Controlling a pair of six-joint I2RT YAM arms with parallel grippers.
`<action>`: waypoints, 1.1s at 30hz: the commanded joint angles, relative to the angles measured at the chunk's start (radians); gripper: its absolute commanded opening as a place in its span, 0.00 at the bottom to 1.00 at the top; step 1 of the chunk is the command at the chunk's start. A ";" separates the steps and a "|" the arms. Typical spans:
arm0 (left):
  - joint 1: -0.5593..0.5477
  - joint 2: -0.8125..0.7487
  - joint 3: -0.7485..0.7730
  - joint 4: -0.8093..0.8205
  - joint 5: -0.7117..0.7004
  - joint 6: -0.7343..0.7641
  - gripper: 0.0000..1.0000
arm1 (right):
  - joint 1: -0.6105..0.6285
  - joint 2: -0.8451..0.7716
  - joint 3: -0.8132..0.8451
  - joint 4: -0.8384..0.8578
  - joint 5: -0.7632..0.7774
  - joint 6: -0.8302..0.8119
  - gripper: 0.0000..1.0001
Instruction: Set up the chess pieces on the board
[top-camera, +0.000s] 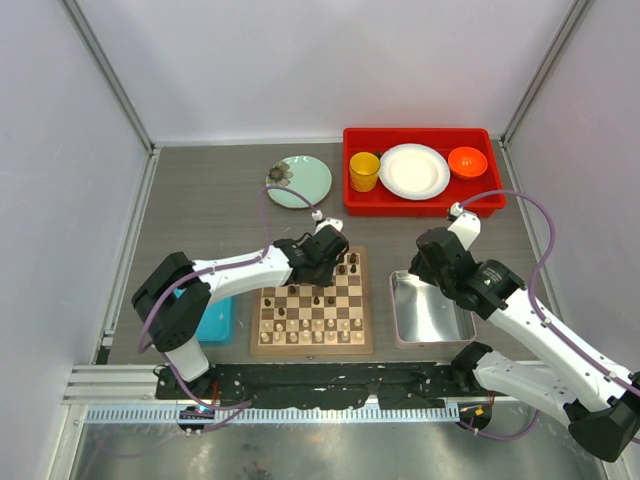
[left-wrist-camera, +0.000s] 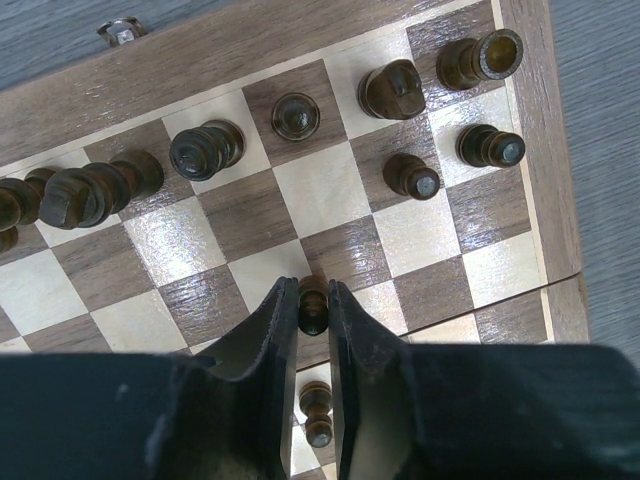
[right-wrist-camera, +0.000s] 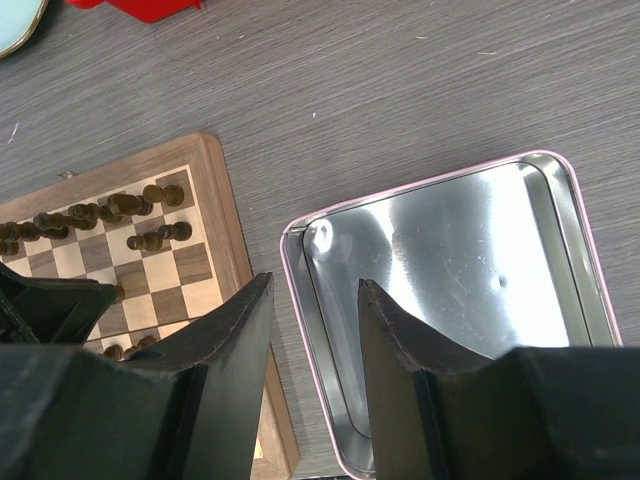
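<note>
The chessboard (top-camera: 310, 349) lies at the near middle of the table. Dark chessmen (top-camera: 349, 264) stand along its far rows and pale ones (top-camera: 310, 336) along its near rows. My left gripper (top-camera: 326, 264) is over the far middle of the board. In the left wrist view it (left-wrist-camera: 313, 292) is shut on a dark pawn (left-wrist-camera: 313, 308) above a board square (left-wrist-camera: 340, 250). Another dark pawn (left-wrist-camera: 318, 404) stands under the fingers. Dark back-row pieces (left-wrist-camera: 392, 88) stand near the border (left-wrist-camera: 532, 120). My right gripper (right-wrist-camera: 315, 285) is open and empty over the silver tray's left rim.
The empty silver metal tray (top-camera: 432, 312) sits right of the board, as the right wrist view (right-wrist-camera: 450, 260) shows. A blue tray (top-camera: 216, 320) lies left of the board. A red bin (top-camera: 420, 207) holds a yellow cup, white plate and orange bowl. A green plate (top-camera: 300, 181) lies at the back.
</note>
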 joint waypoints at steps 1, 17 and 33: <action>-0.003 -0.020 0.002 0.036 -0.025 -0.007 0.19 | -0.007 -0.023 0.002 0.006 0.020 -0.001 0.45; -0.004 0.012 0.078 0.082 -0.108 -0.001 0.18 | -0.010 -0.029 -0.012 0.004 0.014 0.000 0.45; -0.003 0.084 0.108 0.095 -0.111 0.009 0.21 | -0.017 -0.040 -0.008 -0.013 0.018 -0.003 0.45</action>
